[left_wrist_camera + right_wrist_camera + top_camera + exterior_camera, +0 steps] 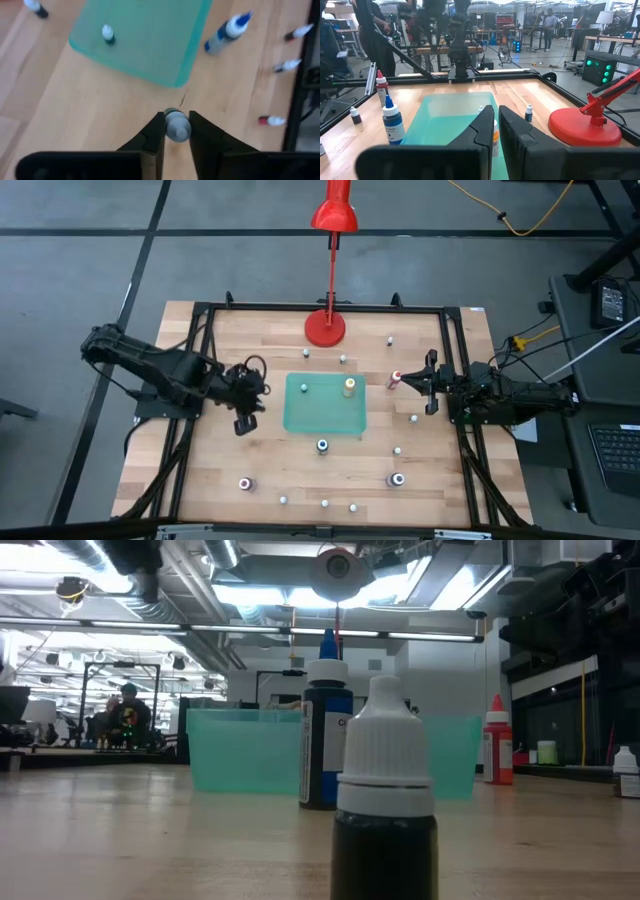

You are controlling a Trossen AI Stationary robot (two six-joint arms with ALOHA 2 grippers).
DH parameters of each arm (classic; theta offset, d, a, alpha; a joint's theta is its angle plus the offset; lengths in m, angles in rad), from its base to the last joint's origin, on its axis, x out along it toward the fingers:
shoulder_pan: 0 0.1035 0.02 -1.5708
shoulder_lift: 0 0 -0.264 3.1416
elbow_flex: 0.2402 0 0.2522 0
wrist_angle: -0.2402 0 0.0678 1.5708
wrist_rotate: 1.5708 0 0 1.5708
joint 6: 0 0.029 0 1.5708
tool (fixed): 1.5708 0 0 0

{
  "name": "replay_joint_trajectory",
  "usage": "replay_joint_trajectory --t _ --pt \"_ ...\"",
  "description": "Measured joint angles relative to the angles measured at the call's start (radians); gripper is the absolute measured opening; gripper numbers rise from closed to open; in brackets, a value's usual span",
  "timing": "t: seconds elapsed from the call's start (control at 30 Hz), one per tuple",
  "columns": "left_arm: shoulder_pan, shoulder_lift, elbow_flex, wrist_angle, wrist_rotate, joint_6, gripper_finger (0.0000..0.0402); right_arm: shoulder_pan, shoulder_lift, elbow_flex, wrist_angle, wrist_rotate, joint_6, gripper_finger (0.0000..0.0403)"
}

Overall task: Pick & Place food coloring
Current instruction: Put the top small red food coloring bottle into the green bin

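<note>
1. My left gripper (176,131) was clamped on a small food coloring bottle (176,125), its pale cap showing between my fingers (152,135).
2. The green tray (325,408) lay just ahead of that gripper; one white-capped bottle (107,34) stood inside it.
3. A blue-capped bottle (227,33) stood beside the middle of the tray's long edge.
4. My right gripper (497,116) waited with fingers together at the tray's opposite side, near the red lamp (585,119).

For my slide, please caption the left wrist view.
Left gripper shut on a small grey-capped bottle near the green tray.
</note>
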Motion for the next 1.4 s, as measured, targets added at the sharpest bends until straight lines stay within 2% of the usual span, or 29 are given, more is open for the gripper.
replay_joint_trajectory --t 0.17,0.27,0.43,0.6,0.73,1.03,1.4 --pt "0.102 0.048 0.067 0.012 0.036 0.109 0.0063 0.0 0.0 0.0 0.0 0.0 0.0 0.0031" --pt "0.164 0.112 0.126 0.016 0.088 0.213 0.0063 0.0 0.0 0.0 0.0 0.0 0.0 0.0031" --pt "0.227 0.222 0.207 0.019 0.101 0.371 0.0063 0.0 0.0 0.0 0.0 0.0 0.0 0.0031" --pt "0.273 0.298 0.216 0.083 0.157 0.473 0.0063 0.0 0.0 0.0 0.0 0.0 0.0 0.0031" --pt "0.28 0.358 0.214 0.128 0.159 0.545 0.0063 0.0 0.0 0.0 0.0 0.0 0.0 0.0031" --pt "0.279 0.47 0.096 0.271 0.195 0.602 0.0065 0.0 0.0 0.0 0.0 0.0 0.0 0.0031" --pt "0.308 0.481 -0.084 0.477 0.178 0.575 0.0065 0.0 0.0 0.0 0.0 0.0 0.0 0.0031"
